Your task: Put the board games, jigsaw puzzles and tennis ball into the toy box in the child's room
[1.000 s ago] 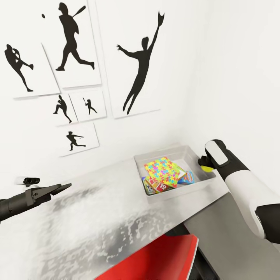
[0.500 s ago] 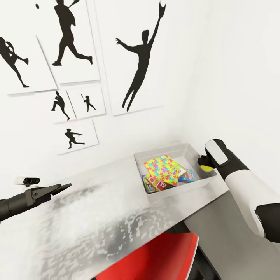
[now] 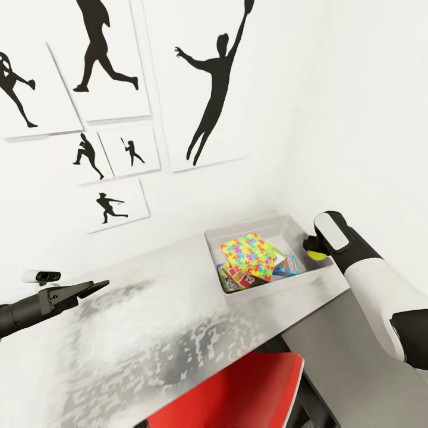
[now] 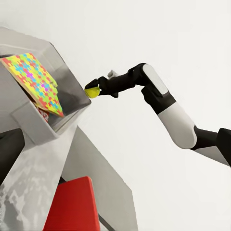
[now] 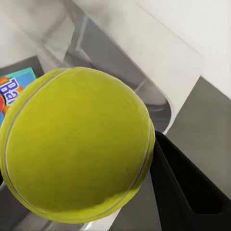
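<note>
One tennis ball [image 3: 315, 255] sits in the right hand [image 3: 311, 250]. In the one toy box [image 3: 252, 229] beside that hand lie one clear jigsaw puzzle [image 3: 248, 251] and perhaps three board games [image 3: 244, 278], overlapping. Six silhouette posters [image 3: 205, 89] hang beyond.

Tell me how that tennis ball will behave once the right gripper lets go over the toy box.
The tennis ball is round, so it will likely roll or bounce. The toy box walls should probably contain it. The tilted jigsaw puzzle may steer it downhill. The right gripper holds it at the rim.
</note>
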Available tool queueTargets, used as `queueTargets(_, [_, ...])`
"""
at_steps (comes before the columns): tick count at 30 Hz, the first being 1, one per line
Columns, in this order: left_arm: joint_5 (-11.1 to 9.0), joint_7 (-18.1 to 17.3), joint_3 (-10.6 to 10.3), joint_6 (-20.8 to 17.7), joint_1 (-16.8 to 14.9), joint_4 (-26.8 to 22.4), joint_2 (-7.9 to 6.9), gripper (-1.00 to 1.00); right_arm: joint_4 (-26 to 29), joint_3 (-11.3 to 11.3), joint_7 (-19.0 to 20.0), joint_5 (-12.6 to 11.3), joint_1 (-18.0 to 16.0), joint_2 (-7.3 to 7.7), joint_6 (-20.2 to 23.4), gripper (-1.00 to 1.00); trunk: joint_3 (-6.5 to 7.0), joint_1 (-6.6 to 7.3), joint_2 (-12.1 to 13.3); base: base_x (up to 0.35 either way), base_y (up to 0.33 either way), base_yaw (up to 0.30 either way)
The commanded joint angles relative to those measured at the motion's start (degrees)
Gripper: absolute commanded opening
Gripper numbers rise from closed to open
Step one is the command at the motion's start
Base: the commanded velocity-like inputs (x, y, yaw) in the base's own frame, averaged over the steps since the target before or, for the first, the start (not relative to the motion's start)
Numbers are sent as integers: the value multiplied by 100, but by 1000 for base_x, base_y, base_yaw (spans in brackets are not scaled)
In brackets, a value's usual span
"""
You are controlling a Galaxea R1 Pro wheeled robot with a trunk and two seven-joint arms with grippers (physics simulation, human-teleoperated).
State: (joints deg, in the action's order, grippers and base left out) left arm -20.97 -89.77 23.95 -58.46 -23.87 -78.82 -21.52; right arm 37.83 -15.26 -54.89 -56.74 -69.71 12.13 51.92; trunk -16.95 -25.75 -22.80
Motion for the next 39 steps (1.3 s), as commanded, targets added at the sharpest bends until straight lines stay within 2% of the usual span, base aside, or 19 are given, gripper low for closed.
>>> queueTargets(1, [5, -23, 0, -61, -4, -2, -1, 100, 8, -39, -65, -75, -7, 8, 2, -100, -21, -3, -12, 0, 0, 0])
queueTargets(13, [6, -23, -2, -61, -4, -2, -2, 100, 47, -24, -60, -83, -15, 16, 5, -100, -122, -3, -12, 0, 0, 0])
queueTargets(39, [6, -23, 13, -61, -4, -2, -2, 100, 133, -22, -57, -83, -16, 8, 11, -100, -129, -3, -12, 0, 0, 0])
